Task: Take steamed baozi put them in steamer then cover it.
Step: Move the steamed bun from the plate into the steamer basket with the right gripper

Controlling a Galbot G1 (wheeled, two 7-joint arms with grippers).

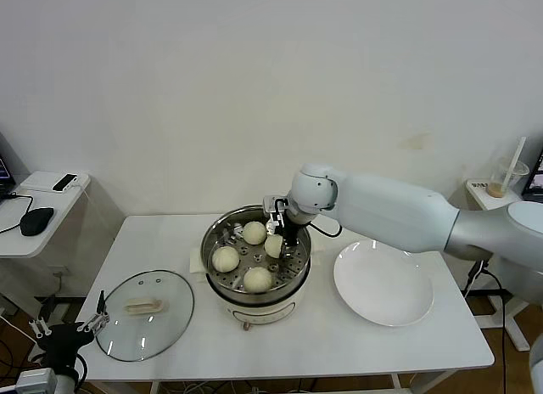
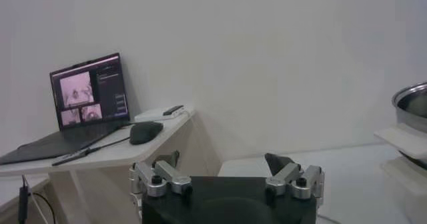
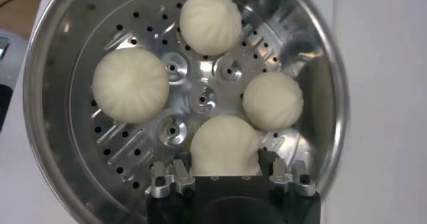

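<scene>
Centre of my head view: right gripper [image 3: 227, 169] fingers grip, apparently, the fourth baozi [image 3: 225, 147] inside the steamer [image 1: 254, 262]; left gripper [image 2: 227, 179], lower left, open.

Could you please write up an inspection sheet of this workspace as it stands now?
Surface: white table, bare at the front right.
Job's things: four baozi in the steamer on its perforated tray: one at the back, one on the left, one in front, one between the right gripper's fingers. Glass cover lies flat on the table, front left, handle up.
Clutter: empty white plate right of the steamer.
Grippers: right gripper inside the steamer, closed on that baozi; left gripper open, parked by the table's front-left corner.
Cables: mouse cable on the side desk.
Surroundings: mouse, laptop, lidded drink cup with a straw at far right.
</scene>
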